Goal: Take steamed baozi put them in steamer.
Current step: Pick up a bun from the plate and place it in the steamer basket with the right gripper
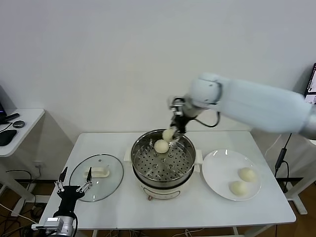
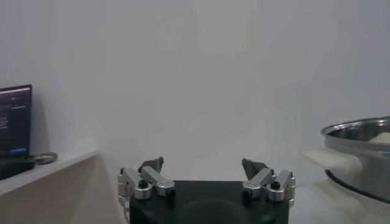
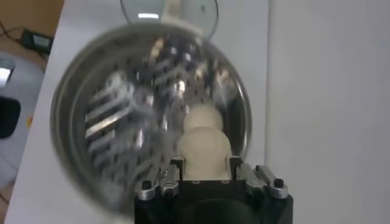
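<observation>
Baozi hangs clenched in the right gripper over the steamer's far rim, just above another bun on the perforated tray. Two more wait on the plate, right. Released here, it could land on that bun and roll. The left gripper, spread wide, idles near-left.

A: From my console, what lies behind?
B: I see 1 plain white wall and 1 white table.
A: And at the edge?
B: 1 white side desk; cables lie on a wooden floor.
</observation>
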Motion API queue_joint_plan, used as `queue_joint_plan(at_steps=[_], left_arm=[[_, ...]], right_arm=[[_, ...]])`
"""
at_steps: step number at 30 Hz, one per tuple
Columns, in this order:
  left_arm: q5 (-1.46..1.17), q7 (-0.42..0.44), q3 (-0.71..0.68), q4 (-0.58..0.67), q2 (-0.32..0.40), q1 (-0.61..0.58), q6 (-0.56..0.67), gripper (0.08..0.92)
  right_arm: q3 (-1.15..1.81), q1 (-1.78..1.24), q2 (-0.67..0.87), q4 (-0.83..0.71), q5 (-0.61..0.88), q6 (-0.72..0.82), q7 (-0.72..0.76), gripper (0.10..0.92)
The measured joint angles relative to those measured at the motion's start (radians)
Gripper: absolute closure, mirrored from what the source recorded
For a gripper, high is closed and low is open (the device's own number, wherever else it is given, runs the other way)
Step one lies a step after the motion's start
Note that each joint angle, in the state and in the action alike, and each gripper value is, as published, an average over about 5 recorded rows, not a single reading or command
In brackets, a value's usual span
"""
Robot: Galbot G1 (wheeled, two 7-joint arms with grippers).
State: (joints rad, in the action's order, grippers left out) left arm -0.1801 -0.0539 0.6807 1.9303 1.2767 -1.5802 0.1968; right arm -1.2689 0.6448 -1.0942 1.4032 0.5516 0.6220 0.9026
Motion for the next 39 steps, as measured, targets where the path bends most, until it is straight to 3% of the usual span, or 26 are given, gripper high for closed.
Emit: queue_joint_plan(at_steps=[9, 26, 29, 39], left_arm=[[-0.004, -0.001, 0.017, -0.005, 0.005, -0.004, 0.006, 0.177], [-0.005, -0.001, 0.023, -0.021, 0.003, 0.001, 0.01, 0.177], [-0.005, -0.001, 0.022, -0.021, 0.004, 0.001, 0.01, 0.177], [-0.005, 0.0, 0.02, -0.02, -0.001, 0.001, 0.011, 0.177]], right_arm=[[-0.02, -0.075, -0.17, -0.111, 0.029, 0.058, -0.045, 0.559], [-0.025, -0.168, -0.268, -0.185, 0.025, 0.095, -0.061, 0.556], [-0.027, -0.17, -0.27, -0.187, 0.019, 0.097, -0.055, 0.514], [-0.027, -0.127, -0.234, -0.149, 0.009, 0.099, -0.006, 0.24]])
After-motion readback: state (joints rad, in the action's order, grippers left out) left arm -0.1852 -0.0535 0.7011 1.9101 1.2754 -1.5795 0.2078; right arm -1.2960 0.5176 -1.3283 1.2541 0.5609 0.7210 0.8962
